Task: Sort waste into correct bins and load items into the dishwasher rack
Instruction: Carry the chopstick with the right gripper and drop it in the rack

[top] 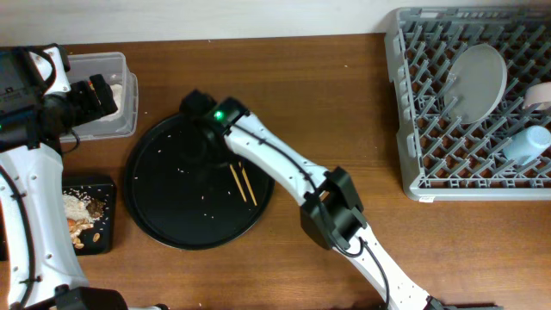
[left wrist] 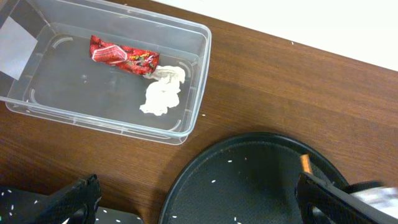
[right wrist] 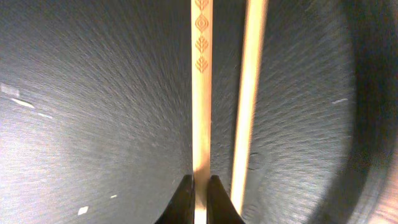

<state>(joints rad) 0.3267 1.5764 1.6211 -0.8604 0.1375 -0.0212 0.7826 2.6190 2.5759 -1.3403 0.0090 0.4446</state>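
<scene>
- We see one chopstick held in the right gripper and the other lying on the round tray [top: 164, 220], right of its middle.
- Behind the tray's left edge sits the tub [top: 129, 95], with the wrapper [left wrist: 121, 55] and the tissue [left wrist: 163, 93] touching inside it.
- Left of the tray, the small bin [top: 113, 215] holds food scraps [top: 82, 215].
- Well to the right, the dishwasher rack [top: 413, 129] holds the plate [top: 478, 82], bowl [top: 540, 95] and cup [top: 527, 144].

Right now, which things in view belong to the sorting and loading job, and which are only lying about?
Job: chopsticks, red wrapper, tissue, clear tub, black bin, grey rack, plate, cup.
Lying about: round black tray, wooden table.
</scene>
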